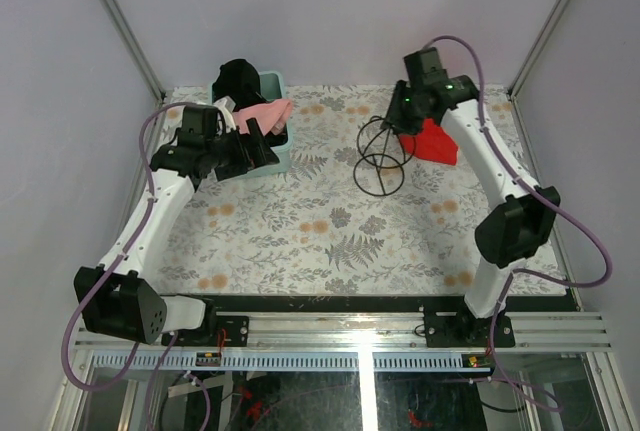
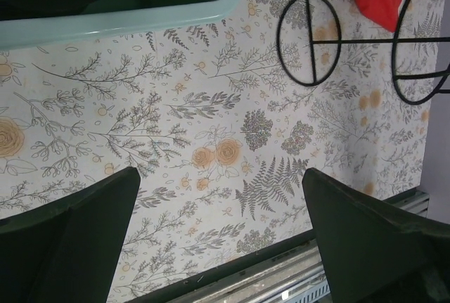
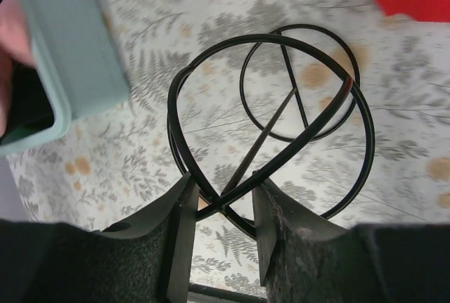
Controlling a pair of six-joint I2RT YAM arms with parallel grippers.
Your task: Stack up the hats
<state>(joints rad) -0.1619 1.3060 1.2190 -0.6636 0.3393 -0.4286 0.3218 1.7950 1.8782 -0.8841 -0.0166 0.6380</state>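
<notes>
The left gripper [image 2: 219, 176] hovered empty just beside the mint tub [image 2: 140, 23], fingers spread wide, probably poised to reach in. The right gripper [image 3: 223, 201] pinched the black wire stand [image 3: 295, 93] where its hoops cross, seemingly to move it away from the red cloth [image 1: 432, 141]. The pink hat [image 1: 268, 111] and black hat [image 1: 238, 76] lay heaped in the tub; no lettering was legible.

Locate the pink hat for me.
Top view, far left: the pink hat lies in the mint-green tub beside a black hat, beyond the left gripper.
</notes>
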